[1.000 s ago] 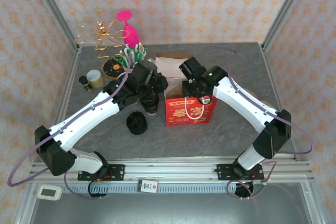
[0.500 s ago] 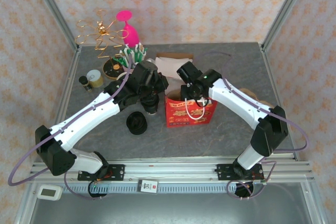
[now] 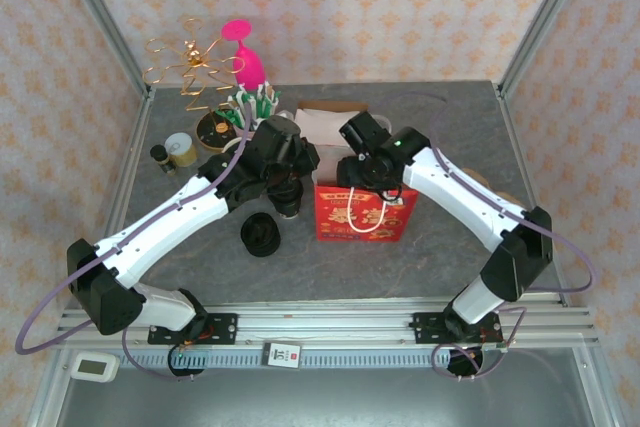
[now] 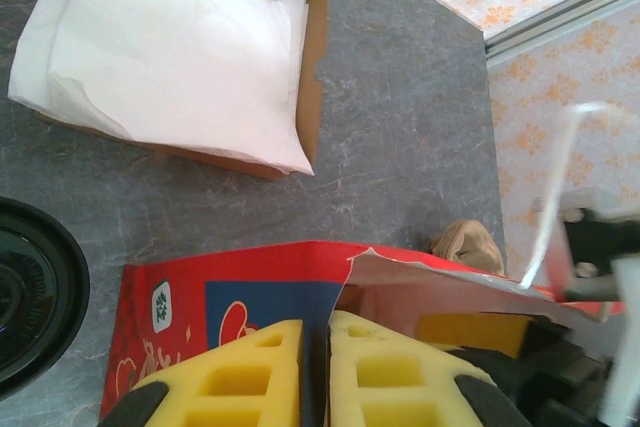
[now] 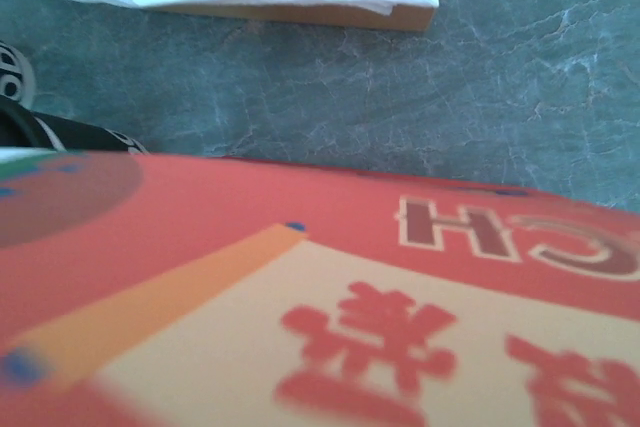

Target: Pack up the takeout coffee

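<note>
**Bag held at mid-table, cup outside it on the near-left**

Red paper gift bag point(image 3: 335, 217) stands upright about the middle of the table. Its printed face is toward the near edge, with the white cord handle point(image 3: 366, 228) flopped over that face. Left gripper point(image 4: 318, 372) is at the bag's left top edge. Its yellow foam pads point(image 4: 250, 377) are pressed together and the bag's rim runs down into the seam between them, so I read it as pinching the rim. Right gripper point(image 3: 373, 185) sits over the bag's mouth from the far-right side. Top view is too coarse to read its fingers and the right wrist view is jammed against the red print. Those jaws are spread; can't tell whether they're holding anything.

Black round cup-like thing point(image 3: 261, 235) sits on the table just beside the bag's left side, toward the near edge, not touching it. Probably the takeout coffee, not certain. It looks round from above, so likely upright with its long axis vertical. Bag contents hidden.

Key relation: the cup lies left of and nearer the edge than both sets of jaws, beside the left forearm. Left arm is nearer, but its jaws are busy on the rim. Right arm would have to reach across the bag. Judgement: the current step is steadying or opening the bag, cup not yet packed.

Cardboard box point(image 3: 322, 117) lined with white paper point(image 4: 170, 47) sits toward the far edge behind the bag.
</note>
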Robot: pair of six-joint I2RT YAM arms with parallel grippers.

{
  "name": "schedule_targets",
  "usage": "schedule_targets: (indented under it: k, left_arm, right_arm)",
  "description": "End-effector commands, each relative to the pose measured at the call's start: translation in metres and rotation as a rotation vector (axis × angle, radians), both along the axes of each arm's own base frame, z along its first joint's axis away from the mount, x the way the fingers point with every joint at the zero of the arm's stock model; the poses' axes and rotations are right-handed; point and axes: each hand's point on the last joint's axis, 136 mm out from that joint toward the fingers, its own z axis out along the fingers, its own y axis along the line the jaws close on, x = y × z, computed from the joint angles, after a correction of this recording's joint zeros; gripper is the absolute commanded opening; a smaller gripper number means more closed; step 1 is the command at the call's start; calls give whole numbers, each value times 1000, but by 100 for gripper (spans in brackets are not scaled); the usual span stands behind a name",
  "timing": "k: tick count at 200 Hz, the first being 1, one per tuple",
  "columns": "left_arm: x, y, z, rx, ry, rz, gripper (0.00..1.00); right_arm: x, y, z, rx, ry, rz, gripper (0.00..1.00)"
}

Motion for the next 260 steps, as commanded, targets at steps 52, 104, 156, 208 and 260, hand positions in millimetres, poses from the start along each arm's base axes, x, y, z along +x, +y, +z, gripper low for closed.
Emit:
schedule_targets:
  k: [52, 104, 156, 208, 260]
  left_arm:
    - [7, -6, 10, 38, -43, 10, 14]
    - [14, -25, 27, -2, -89, -21, 19]
    - [16, -19, 35, 35, -119, -17, 42]
    - [5, 21, 74, 64, -218, 19, 57]
    - [-16, 91, 86, 203, -270, 133, 59]
  right_arm:
    - [-1, -11, 65, 43, -125, -14, 99]
    - [12, -38, 81, -36, -188, -84, 100]
    - [10, -37, 101, 16, -211, -81, 100]
    - [-2, -15, 131, 78, -235, -34, 100]
    - [-16, 42, 163, 121, -275, 46, 100]
